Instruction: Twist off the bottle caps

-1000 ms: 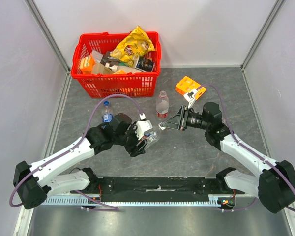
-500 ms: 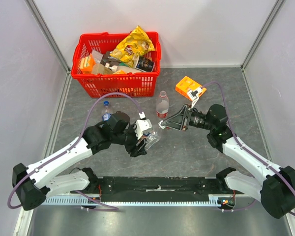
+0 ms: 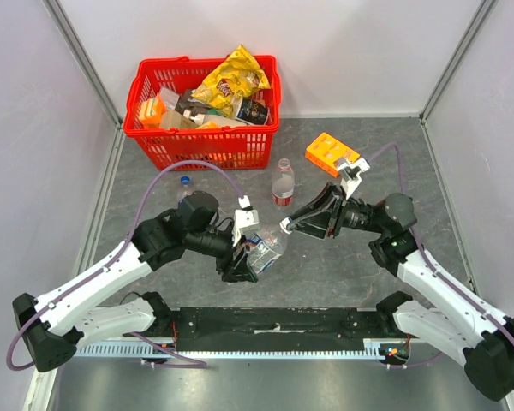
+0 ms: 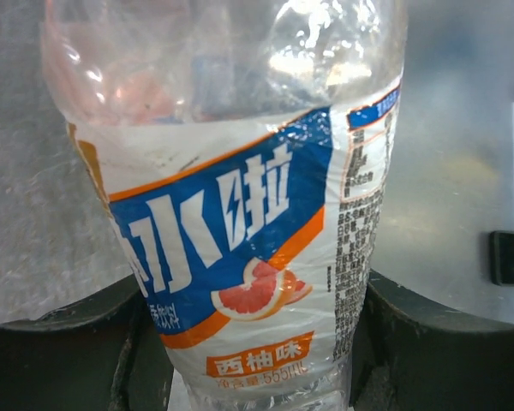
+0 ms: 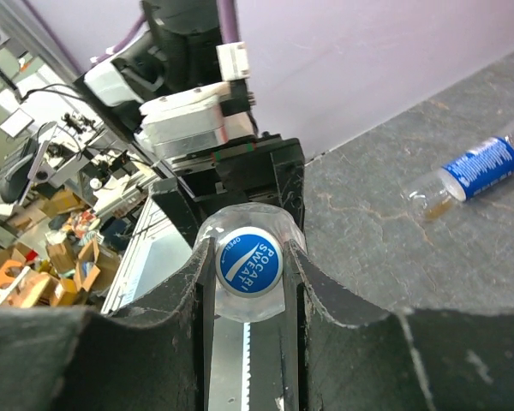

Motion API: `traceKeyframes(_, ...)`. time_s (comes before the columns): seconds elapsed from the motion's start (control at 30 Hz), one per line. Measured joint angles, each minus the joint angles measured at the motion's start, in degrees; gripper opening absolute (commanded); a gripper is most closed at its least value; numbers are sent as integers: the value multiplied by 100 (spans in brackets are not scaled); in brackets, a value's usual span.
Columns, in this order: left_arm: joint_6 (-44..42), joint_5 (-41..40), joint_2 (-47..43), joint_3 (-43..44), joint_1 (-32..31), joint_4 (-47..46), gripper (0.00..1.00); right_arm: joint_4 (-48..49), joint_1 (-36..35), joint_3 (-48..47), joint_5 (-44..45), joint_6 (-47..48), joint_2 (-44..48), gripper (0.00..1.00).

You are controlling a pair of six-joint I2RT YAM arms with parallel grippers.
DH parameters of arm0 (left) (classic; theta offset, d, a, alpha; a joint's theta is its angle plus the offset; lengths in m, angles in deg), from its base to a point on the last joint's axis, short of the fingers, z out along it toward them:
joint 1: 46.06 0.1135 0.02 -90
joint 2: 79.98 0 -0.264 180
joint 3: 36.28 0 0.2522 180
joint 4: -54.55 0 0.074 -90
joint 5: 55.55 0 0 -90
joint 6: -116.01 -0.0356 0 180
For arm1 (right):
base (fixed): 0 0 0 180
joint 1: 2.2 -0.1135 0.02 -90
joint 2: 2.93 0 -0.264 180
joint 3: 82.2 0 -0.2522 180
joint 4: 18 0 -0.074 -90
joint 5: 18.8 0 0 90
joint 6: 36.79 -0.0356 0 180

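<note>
Two arms meeting over the near middle of the table [image 3: 325, 265]. The left claw [image 4: 253, 338] is closed partway around the lower body of the held bottle [image 3: 265, 248], a clear plastic bottle with a blue-and-orange label. One finger presses on each side of the label. The bottle is tilted, with its neck pointing toward the right arm. The right claw [image 3: 288, 225] is closed nearly all the way on the blue cap [image 5: 248, 261]. In the right wrist view the cap sits between the two fingers, its printed top facing the camera and both fingers touching its rim. The cap is on the bottle's neck.

A red-labelled bottle [image 3: 282, 181] stands upright just behind the two claws, apart from both. A blue-labelled bottle [image 5: 471, 169] lies farther left, beside the left arm, which partly hides it in the top view. It is seen lying on its side in the right wrist view. An orange box [image 3: 330, 152] rests on the table behind the right arm. A red basket [image 3: 154, 145] filled with packets sits against the far wall.
</note>
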Motion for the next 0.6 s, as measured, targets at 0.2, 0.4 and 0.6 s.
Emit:
traceKeyframes(0.2,140,914,-9,155,-2,-85,24,192,-122,-13,-136,201,544,0)
traceKeyframes(0.4,568,1838,-13,273,-13,-481,24,686,-249,-96,-278,249,898,0)
traceKeyframes(0.6,1241,2426,-85,271,-13,-1016,24,1029,-398,-232,-291,282,940,9)
